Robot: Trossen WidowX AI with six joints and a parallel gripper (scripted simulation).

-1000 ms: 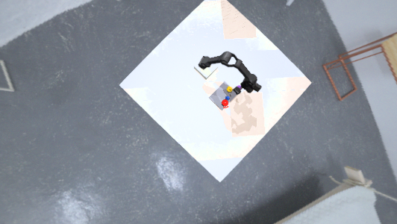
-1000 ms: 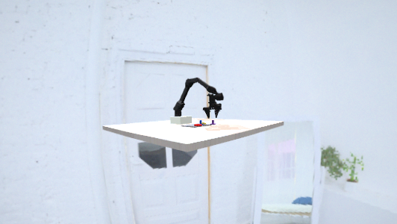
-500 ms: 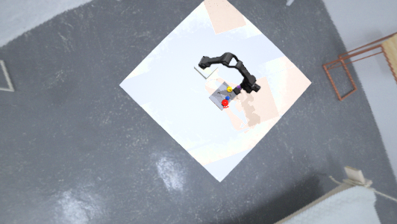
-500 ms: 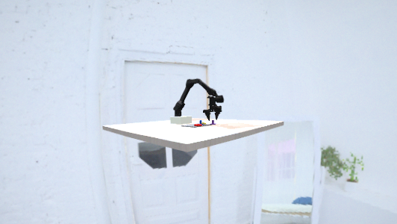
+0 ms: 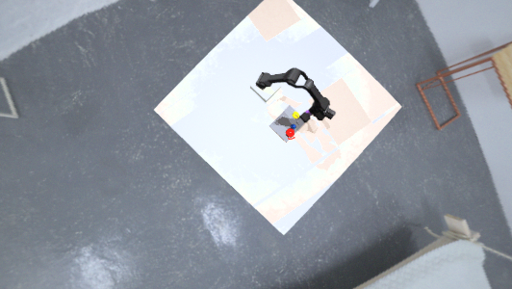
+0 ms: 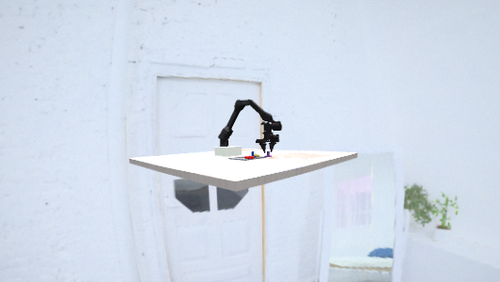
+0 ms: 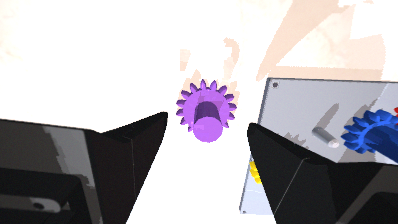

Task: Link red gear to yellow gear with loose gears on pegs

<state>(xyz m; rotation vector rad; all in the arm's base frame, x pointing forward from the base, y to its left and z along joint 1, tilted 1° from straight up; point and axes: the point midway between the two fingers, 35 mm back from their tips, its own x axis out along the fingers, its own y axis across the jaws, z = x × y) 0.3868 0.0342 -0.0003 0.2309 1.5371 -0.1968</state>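
A purple gear point(image 7: 206, 107) point(image 6: 268, 153) with an upright handle stands on the table beside the grey board point(image 7: 295, 92) point(image 5: 277, 128). My gripper point(image 7: 208, 122) point(image 6: 267, 151) is open above it, one finger on each side of the handle without touching it. A blue gear point(image 7: 370, 131) point(image 5: 293, 126) point(image 6: 252, 153) with a handle is on the board beside the red gear point(image 5: 290, 133) point(image 6: 249, 158). The yellow gear point(image 5: 295, 113) point(image 7: 255, 172) is mostly hidden by a finger in the wrist view. A bare peg point(image 7: 326, 137) stands between the blue and yellow gears.
A pale block point(image 6: 227, 150) stands near the arm's base. The blue gear's tall handle rises from the board near my right finger in the wrist view. The board's edge lies close beside the purple gear. The red arrow point(image 5: 292, 138) lies beside the red gear.
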